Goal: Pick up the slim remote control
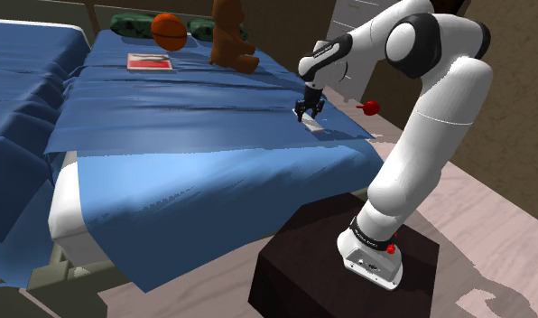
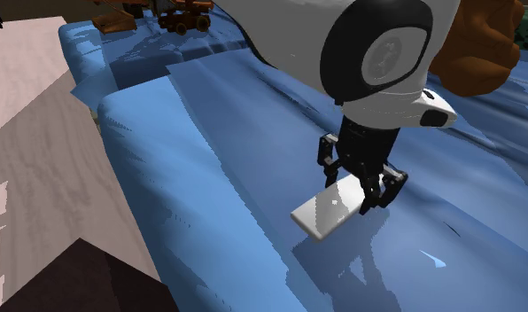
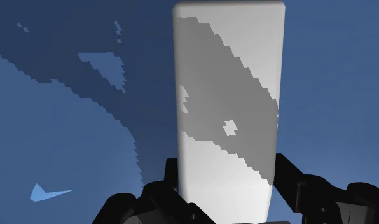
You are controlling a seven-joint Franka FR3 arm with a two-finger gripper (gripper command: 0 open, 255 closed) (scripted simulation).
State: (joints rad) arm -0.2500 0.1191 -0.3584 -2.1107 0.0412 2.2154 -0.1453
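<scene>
Saw the gripper [image 1: 310,115] shut tight on the remote [image 1: 315,127]. Looked close in the wrist view and found one black finger [image 3: 285,181] pressed on each long side of the remote [image 3: 229,95], near one end. Found the remote white, flat and long, poking out well past the fingers. Saw it over the bed [image 1: 195,181], close to the bed's side edge by the stand [image 1: 294,271]. Could not tell which: lying on the bed, or hanging just above (saw a dark shadow on the bed right under the remote [image 2: 329,208] in the second exterior view). Saw the arm [image 1: 439,108] going up from the stand beside the bed, bending over and reaching down at the bed from above. Found more things far up the bed, well apart from the remote: an orange ball [image 1: 169,31], a brown bear [image 1: 231,38] sitting up just beside the ball, a flat red and white book [image 1: 150,61] lying a bit nearer, and a dark green pillow [image 1: 132,23] at the bed's far end. Spotted a small red thing [image 1: 370,107] just past the bed's side edge. Saw a pale floor [image 1: 493,262] beside the bed, under the stand.
</scene>
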